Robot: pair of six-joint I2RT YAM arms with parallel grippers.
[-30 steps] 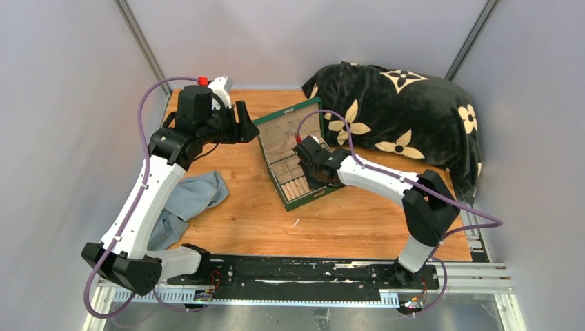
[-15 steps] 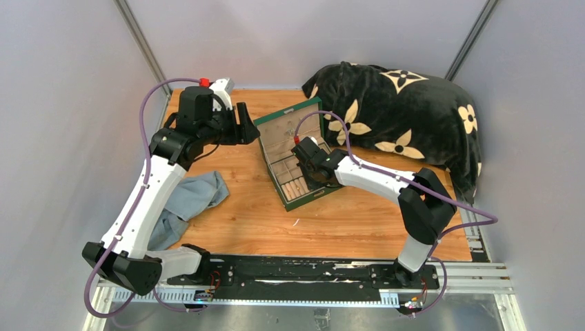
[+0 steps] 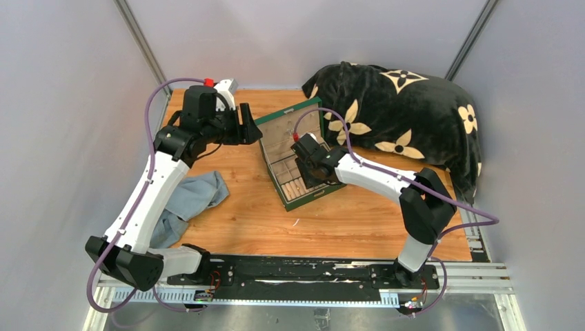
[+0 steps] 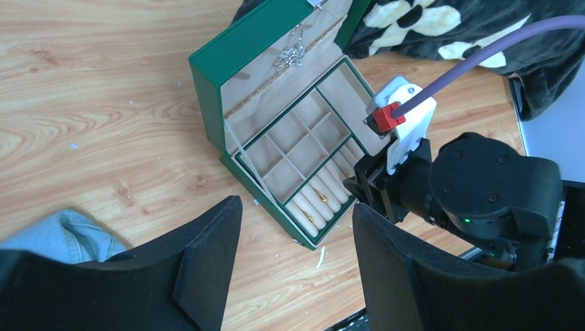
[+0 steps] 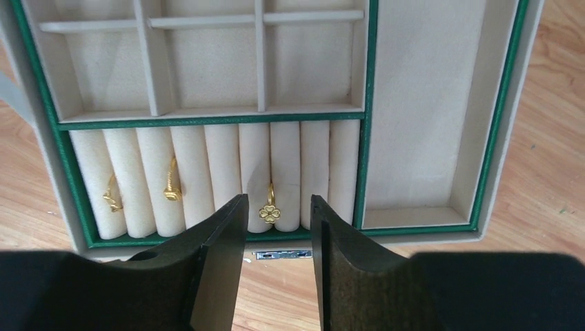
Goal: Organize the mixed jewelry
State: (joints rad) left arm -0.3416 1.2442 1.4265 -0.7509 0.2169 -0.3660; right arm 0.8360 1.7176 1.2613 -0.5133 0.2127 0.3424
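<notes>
The green jewelry box (image 3: 314, 195) lies open mid-table. A silvery cluster (image 4: 290, 55) hangs inside its raised lid (image 4: 207, 89). Three gold rings sit in the cream ring rolls: a clover ring (image 5: 269, 210), one with a raised head (image 5: 172, 189) and one at the left (image 5: 110, 196). My right gripper (image 5: 278, 207) is open and empty over the box's front edge (image 3: 309, 174), with the clover ring just beyond the gap between its tips. My left gripper (image 4: 295, 227) is open and empty, held above the table left of the box (image 3: 247, 124).
A black flowered blanket (image 3: 407, 117) fills the back right, touching the box lid. A blue-grey cloth (image 3: 190, 200) lies at the left. A thin pale sliver (image 3: 296, 222) lies in front of the box. The box's silver latch (image 5: 283, 254) faces the right gripper.
My left gripper has shifted a little right toward the box lid. My right gripper has edged slightly left over the ring rolls. Nothing was picked up.
</notes>
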